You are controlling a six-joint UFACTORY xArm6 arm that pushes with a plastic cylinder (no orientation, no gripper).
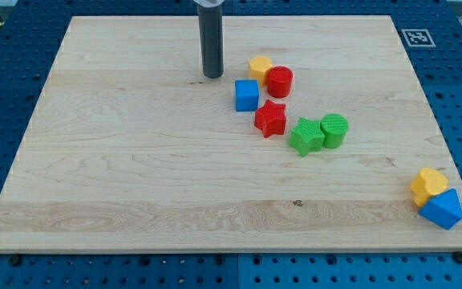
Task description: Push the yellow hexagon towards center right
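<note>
The yellow hexagon (259, 67) lies on the wooden board (135, 160) near the view's top centre, touching a red cylinder (279, 82) on its right. My tip (213, 75) stands on the board to the hexagon's left, a short gap away. A blue cube (246, 95) sits just below the hexagon.
A red star (270, 119) lies below the blue cube. A green star (305, 136) and a green cylinder (334, 130) sit side by side right of centre. A yellow block (428, 185) and a blue triangular block (443, 209) rest at the bottom right corner.
</note>
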